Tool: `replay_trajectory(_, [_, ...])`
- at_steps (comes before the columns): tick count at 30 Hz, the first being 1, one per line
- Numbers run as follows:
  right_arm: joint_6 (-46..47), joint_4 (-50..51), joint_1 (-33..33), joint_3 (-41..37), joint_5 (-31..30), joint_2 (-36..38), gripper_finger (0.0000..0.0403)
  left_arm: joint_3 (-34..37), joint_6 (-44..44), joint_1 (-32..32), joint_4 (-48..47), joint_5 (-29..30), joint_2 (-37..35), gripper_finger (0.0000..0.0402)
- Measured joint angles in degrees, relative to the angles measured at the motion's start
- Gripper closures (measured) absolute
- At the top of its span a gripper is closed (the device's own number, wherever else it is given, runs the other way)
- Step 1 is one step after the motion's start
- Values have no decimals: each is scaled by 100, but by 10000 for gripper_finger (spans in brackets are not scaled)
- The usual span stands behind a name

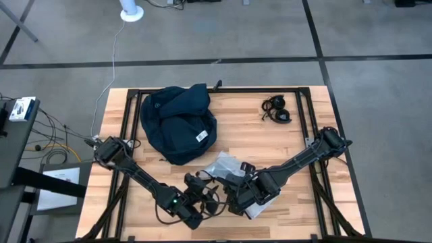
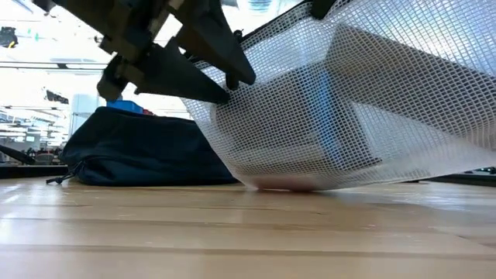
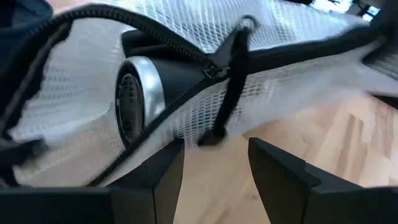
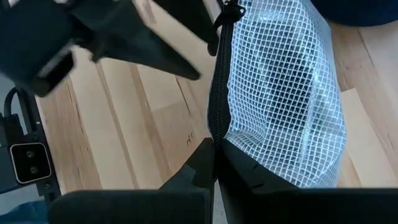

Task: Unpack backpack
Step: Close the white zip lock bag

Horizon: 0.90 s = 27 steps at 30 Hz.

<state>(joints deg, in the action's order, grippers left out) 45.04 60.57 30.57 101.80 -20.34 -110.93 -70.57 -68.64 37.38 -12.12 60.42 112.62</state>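
The right gripper [image 4: 214, 163] pinches the mesh pouch's [image 4: 280, 93] zippered edge, steadying it; the left gripper [image 3: 214, 155], fingers apart, faces the zipper pull [image 3: 227, 81]; the backpack [image 1: 179, 121] lies beyond both.

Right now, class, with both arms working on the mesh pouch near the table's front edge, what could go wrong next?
1. The right gripper is shut only on the mesh pouch's zipper edge, so the pouch could slip free.
2. The left gripper has its jaws open around the zipper pull; closing off-target might catch mesh instead.
3. A dark, silver-rimmed object sits inside the pouch; once unzipped, it might roll out.
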Motion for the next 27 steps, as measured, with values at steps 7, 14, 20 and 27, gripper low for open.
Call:
replay_trajectory(7, [4,0,8,0,-61,0,403,-4,563,-28,-24,289,-55,232])
replay_trajectory(14, [-3,0,8,0,-77,2,403,-2,569,-43,-4,1029,-52,238])
replay_trajectory(20, [1,3,11,0,-101,2,403,-2,176,-243,52,1168,-52,287])
replay_trajectory(27, [2,14,19,0,-85,2,403,-4,1116,-307,635,953,-52,393])
